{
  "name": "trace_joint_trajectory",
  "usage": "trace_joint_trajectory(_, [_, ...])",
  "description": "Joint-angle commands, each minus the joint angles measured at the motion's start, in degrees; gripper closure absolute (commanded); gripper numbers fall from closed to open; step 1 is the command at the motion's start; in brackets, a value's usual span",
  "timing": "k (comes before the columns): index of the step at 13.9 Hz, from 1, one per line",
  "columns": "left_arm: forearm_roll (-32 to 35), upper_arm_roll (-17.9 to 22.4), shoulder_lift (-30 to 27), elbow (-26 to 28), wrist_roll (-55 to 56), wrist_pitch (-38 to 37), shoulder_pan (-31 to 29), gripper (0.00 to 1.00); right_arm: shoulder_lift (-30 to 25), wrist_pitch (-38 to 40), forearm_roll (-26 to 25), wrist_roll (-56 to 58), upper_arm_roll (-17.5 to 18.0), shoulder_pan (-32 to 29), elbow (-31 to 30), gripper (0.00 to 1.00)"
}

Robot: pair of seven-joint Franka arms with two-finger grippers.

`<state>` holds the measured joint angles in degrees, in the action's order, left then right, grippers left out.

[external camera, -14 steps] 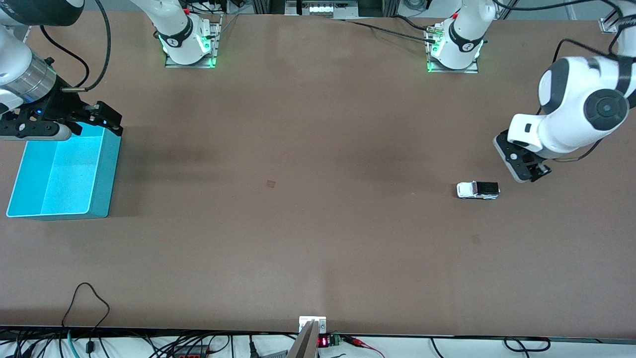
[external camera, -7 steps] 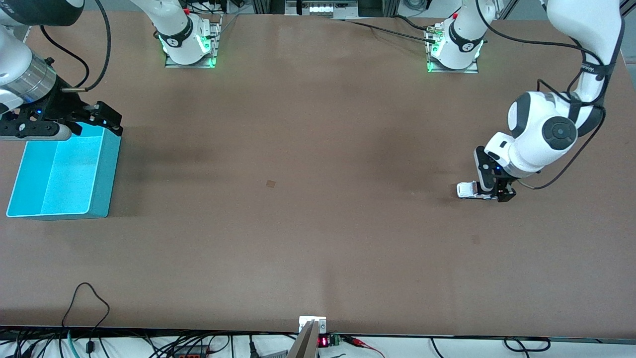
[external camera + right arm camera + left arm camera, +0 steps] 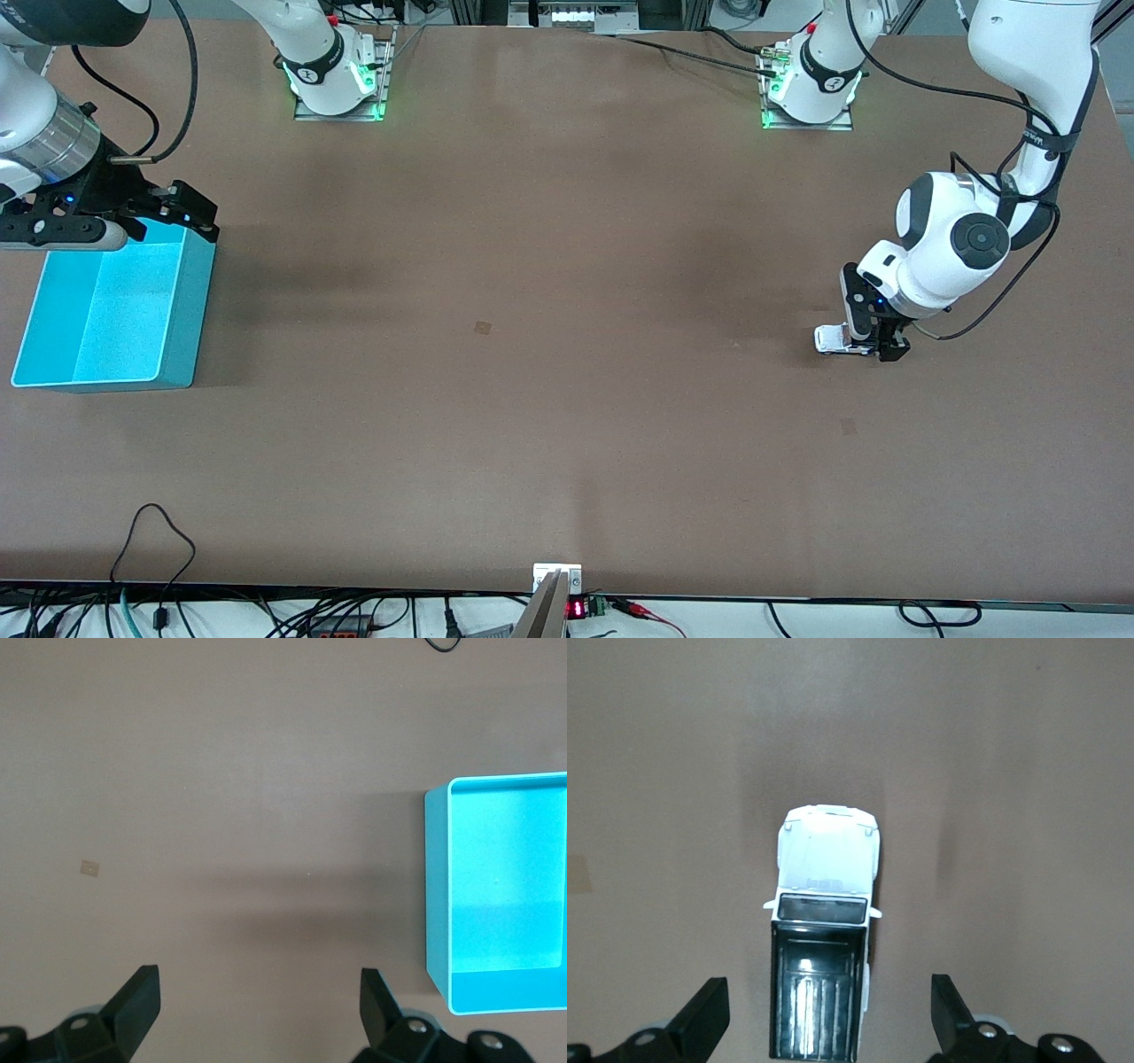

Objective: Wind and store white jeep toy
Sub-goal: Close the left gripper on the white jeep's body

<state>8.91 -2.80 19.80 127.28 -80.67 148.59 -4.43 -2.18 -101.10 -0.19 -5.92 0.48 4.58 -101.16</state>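
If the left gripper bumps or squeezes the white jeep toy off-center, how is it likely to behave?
The white jeep toy sits on its wheels on the bare table, so a nudge along its length would probably roll it away. It looks rigid, so it should not deform between the fingers of the open left gripper. Being tiny, it is likely light and could pivot if one finger touches first.

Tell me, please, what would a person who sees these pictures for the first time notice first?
Probably the left claw, low over the white jeep at the left arm's end of the table, its fingers open on either side of the black cargo bed. Next, the bright blue bin at the right arm's end, which looks empty, with the open right claw waiting high beside it.
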Motion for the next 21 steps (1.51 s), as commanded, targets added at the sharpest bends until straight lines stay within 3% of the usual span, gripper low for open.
trace_joint_trajectory(1, [1.55,0.08,2.08,-0.02,-1.68,4.24,-0.84,0.00,-0.89,0.11,0.01,0.21,-0.04,-0.09,-0.71,0.00])
trace_joint_trajectory(3, [1.55,0.08,2.87,-0.02,-1.77,4.78,-1.02,0.01,-0.89,0.11,0.01,0.21,-0.04,-0.09,-0.71,0.00])
trace_joint_trajectory(4, [1.55,-0.01,2.87,-0.02,-1.77,4.78,-1.02,0.12,-0.98,0.11,0.01,0.21,-0.04,-0.09,-0.71,0.00])
trace_joint_trajectory(5, [1.55,-0.01,2.87,-0.02,-1.95,4.78,-0.93,0.32,-0.98,0.11,0.01,0.21,-0.04,-0.09,-0.71,0.00])
trace_joint_trajectory(8, [1.55,-0.01,3.31,0.07,-2.04,4.69,-1.02,0.73,-0.98,0.11,0.01,0.21,-0.04,-0.09,-0.71,0.00])
trace_joint_trajectory(9, [1.55,-0.01,3.58,0.07,-2.21,4.69,-1.02,0.80,-0.89,0.11,0.01,0.21,-0.04,-0.09,-0.71,0.00])
trace_joint_trajectory(14, [1.64,-0.10,3.67,-0.37,-7.29,4.08,-0.93,0.87,-0.98,0.11,0.01,0.21,-0.04,-0.09,-0.71,0.00])
trace_joint_trajectory(21, [1.55,-0.10,5.07,-0.54,-8.72,4.43,-2.77,0.87,-0.89,0.11,0.01,0.21,-0.04,-0.09,-0.71,0.00])
